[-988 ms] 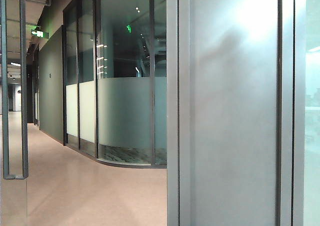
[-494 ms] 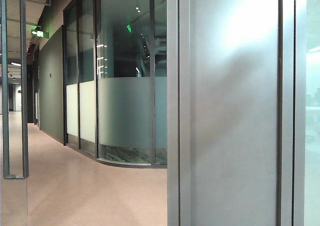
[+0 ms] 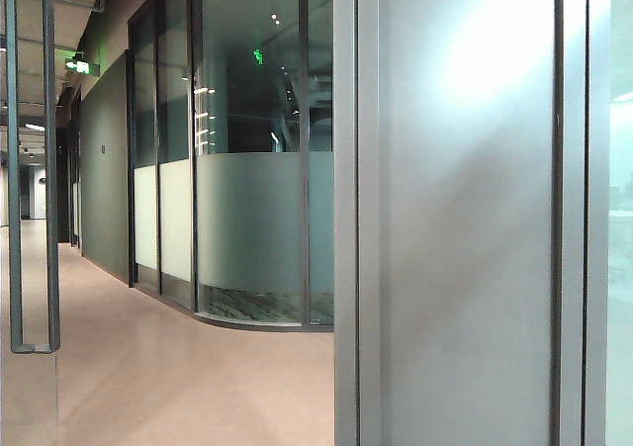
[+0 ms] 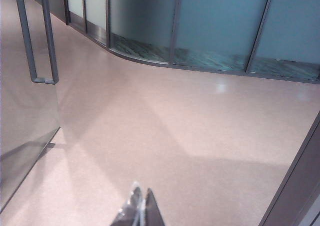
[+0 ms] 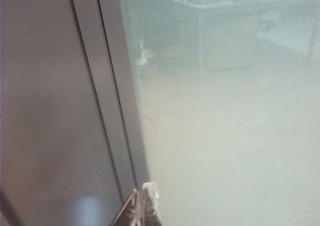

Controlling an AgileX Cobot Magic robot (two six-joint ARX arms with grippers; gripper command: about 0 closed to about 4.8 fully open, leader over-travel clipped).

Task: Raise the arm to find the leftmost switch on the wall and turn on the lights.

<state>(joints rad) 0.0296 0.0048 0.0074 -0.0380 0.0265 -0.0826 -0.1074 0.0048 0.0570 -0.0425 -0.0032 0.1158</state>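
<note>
No switch shows in any view; the switch is out of view. My left gripper (image 4: 141, 192) is shut with nothing between its tips, hanging over the pinkish floor (image 4: 165, 136) of a corridor. My right gripper (image 5: 142, 188) is shut too, its tips close to a grey metal frame post (image 5: 110, 100) beside frosted glass (image 5: 230, 136). Neither gripper appears in the exterior view, which shows a grey wall panel (image 3: 465, 228) close in front.
A glass door with a long metal handle (image 3: 30, 169) stands open at the left, its handle (image 4: 37, 40) also in the left wrist view. A curved glass partition (image 3: 247, 219) lines the corridor. Behind the frosted glass a desk (image 5: 225, 30) shows dimly.
The exterior view has shifted slightly, scene edges moving a little right. The shadow on the grey wall panel has spread and softened, and the bright patch has grown.
</note>
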